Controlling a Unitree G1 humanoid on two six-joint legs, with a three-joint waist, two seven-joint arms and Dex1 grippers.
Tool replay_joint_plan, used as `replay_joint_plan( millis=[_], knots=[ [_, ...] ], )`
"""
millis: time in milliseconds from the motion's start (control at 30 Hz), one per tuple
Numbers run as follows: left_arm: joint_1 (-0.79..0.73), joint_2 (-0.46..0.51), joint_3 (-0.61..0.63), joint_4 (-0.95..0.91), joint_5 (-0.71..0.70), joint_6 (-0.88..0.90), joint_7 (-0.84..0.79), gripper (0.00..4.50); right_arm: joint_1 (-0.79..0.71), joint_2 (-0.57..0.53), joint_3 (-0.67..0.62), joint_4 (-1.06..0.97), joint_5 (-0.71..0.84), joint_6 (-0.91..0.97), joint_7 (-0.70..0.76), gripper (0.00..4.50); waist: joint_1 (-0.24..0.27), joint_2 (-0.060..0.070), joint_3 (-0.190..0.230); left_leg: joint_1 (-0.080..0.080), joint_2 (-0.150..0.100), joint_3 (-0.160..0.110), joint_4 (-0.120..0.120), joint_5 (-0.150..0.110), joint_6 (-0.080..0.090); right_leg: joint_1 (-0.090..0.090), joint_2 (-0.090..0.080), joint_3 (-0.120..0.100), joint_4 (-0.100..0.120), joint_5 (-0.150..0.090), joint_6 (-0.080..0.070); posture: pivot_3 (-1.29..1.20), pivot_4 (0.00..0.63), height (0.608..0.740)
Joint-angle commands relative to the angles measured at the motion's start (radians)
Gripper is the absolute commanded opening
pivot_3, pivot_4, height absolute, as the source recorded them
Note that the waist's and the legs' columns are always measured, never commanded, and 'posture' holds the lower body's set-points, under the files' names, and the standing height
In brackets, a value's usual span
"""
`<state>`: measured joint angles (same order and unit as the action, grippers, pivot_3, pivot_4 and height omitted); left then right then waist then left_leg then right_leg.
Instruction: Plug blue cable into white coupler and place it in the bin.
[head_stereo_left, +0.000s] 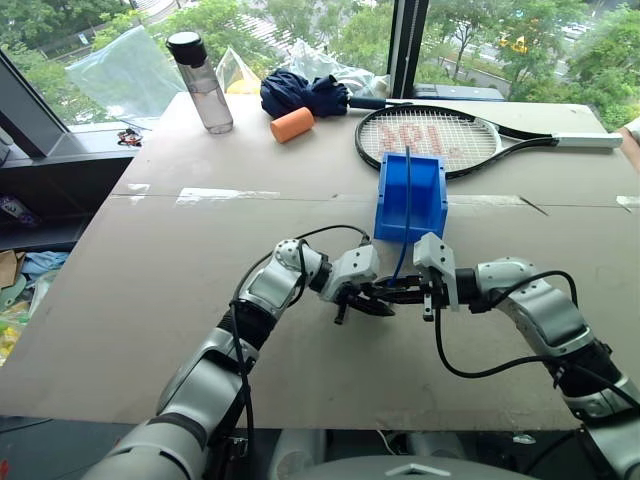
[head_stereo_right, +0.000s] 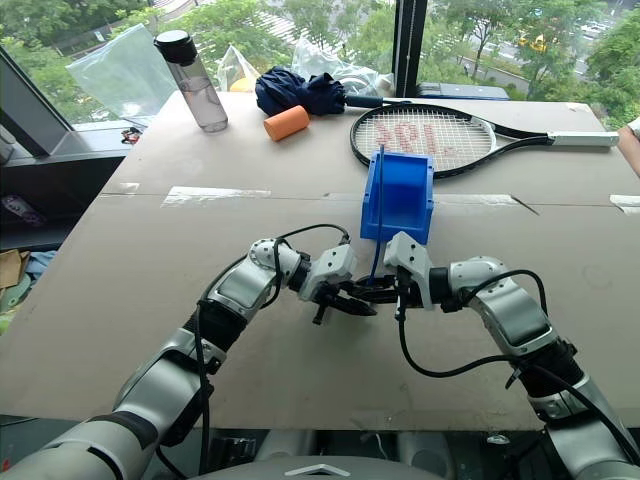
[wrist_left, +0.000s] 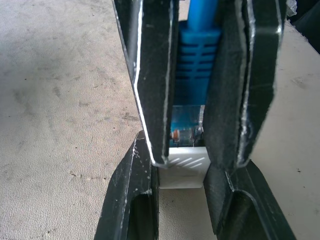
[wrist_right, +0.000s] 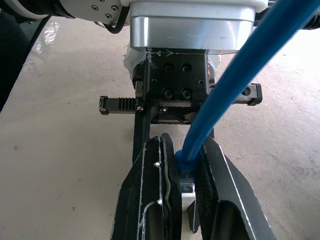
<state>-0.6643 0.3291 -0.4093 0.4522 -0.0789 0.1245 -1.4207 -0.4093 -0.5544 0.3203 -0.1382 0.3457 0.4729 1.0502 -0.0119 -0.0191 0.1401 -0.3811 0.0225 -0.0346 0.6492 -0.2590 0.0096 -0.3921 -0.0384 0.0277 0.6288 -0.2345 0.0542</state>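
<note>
Over the table's middle my two grippers meet tip to tip. My left gripper (head_stereo_left: 372, 300) is shut on the white coupler (wrist_left: 182, 172), a small white block pinched between its fingers. Facing it, my right gripper (head_stereo_left: 402, 290) is shut on the ribbed blue boot of the blue cable (wrist_left: 197, 65). The cable's clear plug (wrist_left: 186, 131) sits at the coupler's socket end, partly inside it. From the grip the blue cable (head_stereo_left: 406, 210) rises free in front of the bin (head_stereo_left: 428, 200). That bright blue bin stands just beyond the grippers.
A tennis racket (head_stereo_left: 430, 135) lies behind the bin. Further back are an orange cylinder (head_stereo_left: 292, 124), a dark blue cloth bundle (head_stereo_left: 300, 93) and a clear water bottle (head_stereo_left: 205, 85). A taped seam (head_stereo_left: 230, 195) crosses the cardboard-coloured tabletop.
</note>
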Motion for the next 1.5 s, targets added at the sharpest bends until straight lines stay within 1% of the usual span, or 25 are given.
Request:
replay_joint_plan(
  millis=[33, 200, 433, 500, 600, 667, 700, 733, 767, 800, 833, 867, 900, 933, 1000, 1100, 1233, 1267, 1300, 1367, 1400, 1467, 1500],
  knots=[
    [-0.003, 0.002, -0.004, -0.045, -0.009, 0.001, -0.016, 0.58, -0.004, -0.036, 0.066, 0.028, -0.099, -0.016, 0.010, 0.00, 0.000, 0.000, 0.000, 0.000, 0.000, 0.000, 0.000, 0.000, 0.000, 0.000, 0.000, 0.000, 0.000, 0.000, 0.000, 0.00, 0.150, 0.740],
    [-0.007, -0.002, -0.006, -0.045, -0.008, 0.002, -0.012, 0.58, -0.010, -0.038, 0.153, 0.051, -0.195, -0.037, 0.000, 0.00, -0.001, 0.000, -0.001, 0.001, 0.000, 0.000, 0.000, 0.000, 0.000, 0.000, 0.000, 0.000, 0.000, 0.000, 0.000, 0.00, 0.150, 0.740],
    [-0.001, -0.009, -0.012, -0.055, -0.006, 0.001, -0.003, 0.58, -0.009, -0.024, 0.202, 0.089, -0.234, 0.012, 0.006, 0.00, -0.003, 0.000, -0.006, 0.003, 0.000, 0.000, 0.000, 0.000, 0.000, 0.001, 0.000, 0.000, 0.003, 0.000, 0.000, 0.00, 0.150, 0.740],
    [0.002, -0.012, -0.013, -0.059, -0.004, -0.004, 0.004, 0.58, -0.012, -0.017, 0.204, 0.098, -0.240, 0.006, 0.003, 0.00, -0.004, 0.000, -0.007, 0.004, 0.000, 0.000, 0.000, 0.000, 0.000, 0.001, 0.001, 0.000, 0.003, 0.000, 0.000, 0.00, 0.150, 0.740],
    [0.018, -0.009, 0.010, -0.088, -0.016, 0.003, 0.034, 0.58, 0.004, 0.020, 0.133, 0.074, -0.187, -0.005, -0.031, 0.00, -0.004, -0.001, -0.011, 0.005, 0.001, -0.001, 0.000, 0.000, 0.000, 0.002, 0.001, 0.000, 0.004, 0.000, 0.000, 0.00, 0.150, 0.740],
    [0.046, 0.006, 0.039, -0.148, -0.048, 0.050, 0.046, 1.62, 0.035, 0.046, 0.058, 0.034, -0.155, -0.030, -0.076, 0.00, -0.004, -0.001, -0.011, 0.005, 0.001, -0.001, 0.000, 0.000, 0.000, 0.002, 0.002, 0.000, 0.004, 0.000, 0.000, 0.00, 0.150, 0.740],
    [0.064, 0.015, 0.055, -0.180, -0.059, 0.067, 0.061, 1.83, 0.054, 0.059, 0.019, 0.007, -0.136, -0.037, -0.096, 0.00, -0.003, -0.001, -0.011, 0.004, 0.001, -0.001, 0.000, 0.000, 0.000, 0.002, 0.002, 0.000, 0.004, 0.000, 0.000, 0.00, 0.150, 0.740],
    [0.084, 0.025, 0.073, -0.211, -0.068, 0.085, 0.082, 2.26, 0.070, 0.069, -0.018, -0.023, -0.113, -0.034, -0.110, 0.00, -0.003, -0.001, -0.011, 0.004, 0.001, -0.001, 0.000, 0.000, 0.000, 0.002, 0.002, 0.000, 0.005, 0.000, 0.000, 0.00, 0.150, 0.740],
    [0.100, 0.032, 0.083, -0.239, -0.074, 0.100, 0.100, 2.89, 0.084, 0.073, -0.041, -0.047, -0.098, -0.032, -0.118, 0.00, -0.003, -0.001, -0.010, 0.004, 0.001, -0.001, 0.000, 0.000, 0.000, 0.002, 0.002, 0.000, 0.005, 0.000, 0.000, 0.00, 0.150, 0.740],
    [0.137, 0.048, 0.113, -0.294, -0.098, 0.132, 0.123, 3.15, 0.104, 0.079, -0.088, -0.100, -0.054, -0.006, -0.135, 0.00, -0.003, 0.000, -0.010, 0.004, 0.001, -0.001, 0.000, 0.000, 0.000, 0.002, 0.002, 0.000, 0.005, 0.000, 0.000, 0.00, 0.150, 0.740],
    [0.169, 0.061, 0.140, -0.349, -0.123, 0.170, 0.142, 3.71, 0.120, 0.082, -0.126, -0.144, -0.020, 0.007, -0.148, 0.00, -0.004, 0.000, -0.010, 0.004, 0.001, -0.001, 0.000, 0.000, 0.000, 0.001, 0.002, 0.000, 0.005, 0.000, 0.000, 0.00, 0.150, 0.740],
    [0.203, 0.074, 0.171, -0.409, -0.155, 0.218, 0.166, 4.14, 0.129, 0.092, -0.167, -0.179, 0.017, 0.025, -0.170, 0.00, -0.004, 0.001, -0.009, 0.003, 0.002, -0.001, 0.000, 0.000, 0.000, 0.000, 0.001, 0.000, 0.006, 0.000, 0.000, 0.00, 0.150, 0.740],
    [0.226, 0.084, 0.192, -0.452, -0.177, 0.254, 0.184, 4.48, 0.134, 0.098, -0.194, -0.202, 0.041, 0.038, -0.185, 0.00, -0.005, 0.002, -0.008, 0.002, 0.002, -0.001, 0.000, 0.000, 0.000, -0.002, 0.001, 0.001, 0.007, 0.000, 0.000, 0.00, 0.150, 0.740],
    [0.268, 0.101, 0.245, -0.514, -0.218, 0.302, 0.217, 4.48, 0.107, 0.123, -0.242, -0.212, 0.073, 0.091, -0.243, 0.00, -0.004, 0.002, -0.007, 0.001, 0.002, -0.001, 0.000, 0.000, 0.000, -0.004, 0.001, 0.001, 0.008, 0.000, 0.000, 0.00, 0.150, 0.740],
    [0.335, 0.128, 0.322, -0.608, -0.258, 0.339, 0.276, 4.48, 0.034, 0.158, -0.314, -0.196, 0.093, 0.180, -0.358, 0.00, -0.008, 0.003, -0.006, 0.001, 0.002, -0.001, 0.000, 0.000, 0.000, -0.004, 0.001, 0.001, 0.009, 0.000, 0.000, 0.00, 0.150, 0.740],
    [0.360, 0.131, 0.401, -0.688, -0.304, 0.371, 0.364, 4.48, -0.115, 0.205, -0.391, -0.107, 0.126, 0.283, -0.468, 0.00, -0.001, 0.003, -0.005, 0.002, 0.002, -0.001, 0.000, 0.000, 0.000, -0.004, 0.001, 0.001, 0.009, 0.000, 0.000, 0.00, 0.150, 0.740],
    [0.338, 0.121, 0.456, -0.721, -0.318, 0.359, 0.458, 4.48, -0.361, 0.270, -0.482, 0.155, 0.159, 0.411, -0.589, 0.00, 0.002, 0.003, -0.004, 0.002, 0.001, 0.000, 0.000, 0.000, 0.000, -0.004, 0.001, 0.001, 0.009, 0.000, -0.001, 0.00, 0.150, 0.740],
    [0.330, 0.114, 0.458, -0.726, -0.320, 0.357, 0.478, 4.50, -0.398, 0.268, -0.483, 0.211, 0.154, 0.412, -0.587, 0.92, 0.003, 0.003, -0.004, 0.001, 0.001, 0.000, 0.000, 0.000, 0.000, -0.004, 0.000, 0.000, 0.008, 0.000, -0.001, 0.00, 0.150, 0.740],
    [0.324, 0.107, 0.460, -0.734, -0.327, 0.361, 0.497, 4.50, -0.424, 0.260, -0.470, 0.259, 0.137, 0.399, -0.580, 1.12, 0.004, 0.003, -0.004, 0.001, 0.001, 0.000, 0.000, 0.000, 0.000, -0.004, 0.000, 0.000, 0.008, 0.000, -0.001, 0.00, 0.150, 0.740],
    [0.320, 0.098, 0.463, -0.761, -0.341, 0.369, 0.528, 4.50, -0.457, 0.247, -0.456, 0.335, 0.101, 0.363, -0.583, 2.11, 0.004, 0.003, -0.004, 0.000, 0.000, 0.000, -0.002, 0.000, 0.000, -0.004, -0.001, 0.000, 0.006, 0.000, -0.001, 0.00, 0.150, 0.740],
    [0.320, 0.097, 0.465, -0.774, -0.350, 0.376, 0.541, 4.50, -0.464, 0.242, -0.455, 0.351, 0.094, 0.355, -0.584, 2.48, 0.002, 0.003, -0.004, 0.000, 0.000, 0.000, -0.002, 0.000, 0.000, -0.004, -0.001, 0.000, 0.005, 0.000, -0.001, 0.00, 0.150, 0.740],
    [0.329, 0.096, 0.475, -0.800, -0.372, 0.387, 0.564, 4.50, -0.457, 0.225, -0.471, 0.328, 0.110, 0.363, -0.572, 3.45, 0.000, 0.004, -0.004, -0.001, 0.000, 0.001, -0.003, 0.000, 0.000, -0.004, -0.001, 0.000, 0.003, 0.000, 0.000, 0.00, 0.150, 0.740],
    [0.334, 0.096, 0.479, -0.806, -0.385, 0.390, 0.572, 4.50, -0.441, 0.215, -0.478, 0.301, 0.122, 0.370, -0.562, 4.01, -0.001, 0.004, -0.004, -0.002, 0.000, 0.001, -0.003, 0.000, 0.000, -0.004, -0.002, 0.000, 0.002, 0.000, 0.000, 0.00, 0.150, 0.740]
  ],
)
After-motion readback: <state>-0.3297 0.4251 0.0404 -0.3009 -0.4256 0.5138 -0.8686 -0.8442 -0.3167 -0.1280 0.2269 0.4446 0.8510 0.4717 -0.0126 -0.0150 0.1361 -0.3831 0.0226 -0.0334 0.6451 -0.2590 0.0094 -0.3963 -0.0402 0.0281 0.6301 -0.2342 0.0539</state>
